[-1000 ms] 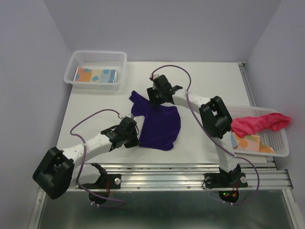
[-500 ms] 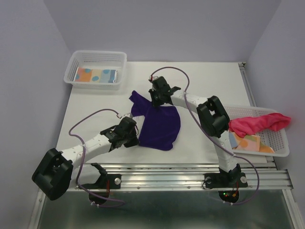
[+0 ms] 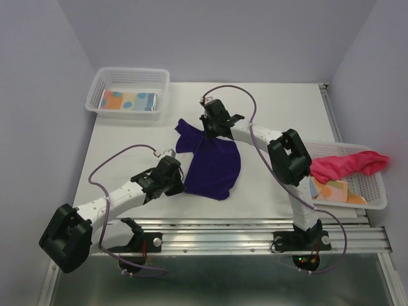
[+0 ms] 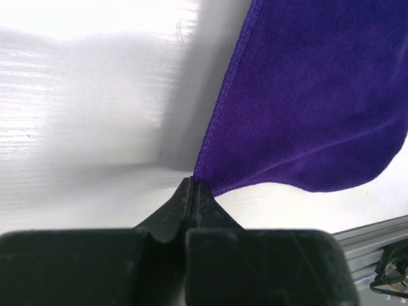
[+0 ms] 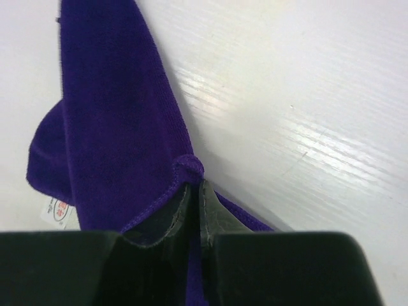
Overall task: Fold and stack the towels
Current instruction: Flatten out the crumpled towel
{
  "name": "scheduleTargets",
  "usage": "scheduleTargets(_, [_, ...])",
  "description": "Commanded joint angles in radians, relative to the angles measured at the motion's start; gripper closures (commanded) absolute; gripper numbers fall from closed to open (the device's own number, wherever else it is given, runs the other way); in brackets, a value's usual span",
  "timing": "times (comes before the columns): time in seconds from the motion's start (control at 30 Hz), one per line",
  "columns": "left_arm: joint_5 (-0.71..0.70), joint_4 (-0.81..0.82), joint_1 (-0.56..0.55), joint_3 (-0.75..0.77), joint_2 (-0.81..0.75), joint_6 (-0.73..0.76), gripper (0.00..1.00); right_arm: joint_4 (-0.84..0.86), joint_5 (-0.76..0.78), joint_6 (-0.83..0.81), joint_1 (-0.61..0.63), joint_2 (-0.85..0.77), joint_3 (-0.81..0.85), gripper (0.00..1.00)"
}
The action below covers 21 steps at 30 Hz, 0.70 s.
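So, the purple towel (image 3: 213,167) lies mostly flat in the middle of the worktop (image 3: 280,108), with a rumpled flap sticking out at its far-left corner. My left hand (image 3: 183,183) has its fingers pressed together on the near-left corner; its wrist view shows the stitched hem running straight into the closed tips (image 4: 193,183). My right hand (image 3: 213,135) is pinched shut on the far edge, where a small bunch of purple cloth sits right at the tips (image 5: 194,180) and a white care label (image 5: 58,210) shows on the left. Off to the right, the pink-red towel (image 3: 347,164) is draped across the right mesh basket (image 3: 376,191), partly over a loose patterned towel (image 3: 331,190) inside it. A folded patterned towel (image 3: 127,101) rests in the far-left mesh basket (image 3: 131,71), well apart from both hands.
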Motion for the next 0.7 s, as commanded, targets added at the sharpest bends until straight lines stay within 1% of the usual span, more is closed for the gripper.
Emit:
scheduleTargets(0.0, [-0.066, -0.036, -0.001, 0.033, -0.058, 0.002, 1.00, 0.101, 0.086, -0.041, 0.007, -0.135, -0.041, 0.99])
scheduleTargets(0.1, [-0.116, -0.048, -0.001, 0.083, -0.073, 0.011, 1.00, 0.116, 0.108, -0.049, 0.006, -0.205, -0.083, 0.99])
scheduleTargets(0.17, [-0.152, -0.063, -0.001, 0.126, -0.087, 0.017, 1.00, 0.124, 0.108, -0.055, 0.006, -0.254, -0.120, 0.96])
scheduleTargets(0.23, [-0.158, -0.064, -0.001, 0.149, -0.105, 0.027, 1.00, 0.112, 0.108, -0.058, 0.006, -0.270, -0.134, 0.93])
scheduleTargets(0.37, [-0.164, -0.073, -0.001, 0.154, -0.119, 0.039, 1.00, 0.075, 0.129, -0.031, 0.006, -0.281, -0.185, 0.93])
scheduleTargets(0.4, [-0.166, -0.076, -0.001, 0.151, -0.119, 0.042, 1.00, 0.066, 0.143, -0.008, 0.006, -0.282, -0.218, 0.93])
scheduleTargets(0.57, [-0.160, -0.080, -0.001, 0.139, -0.104, 0.042, 1.00, 0.063, 0.170, 0.054, 0.007, -0.282, -0.306, 0.93])
scheduleTargets(0.6, [-0.155, -0.076, -0.001, 0.134, -0.099, 0.042, 1.00, 0.063, 0.169, 0.060, 0.006, -0.282, -0.314, 0.92])
scheduleTargets(0.67, [-0.150, -0.068, -0.001, 0.126, -0.089, 0.043, 1.00, 0.052, 0.180, 0.071, 0.006, -0.269, -0.315, 0.86])
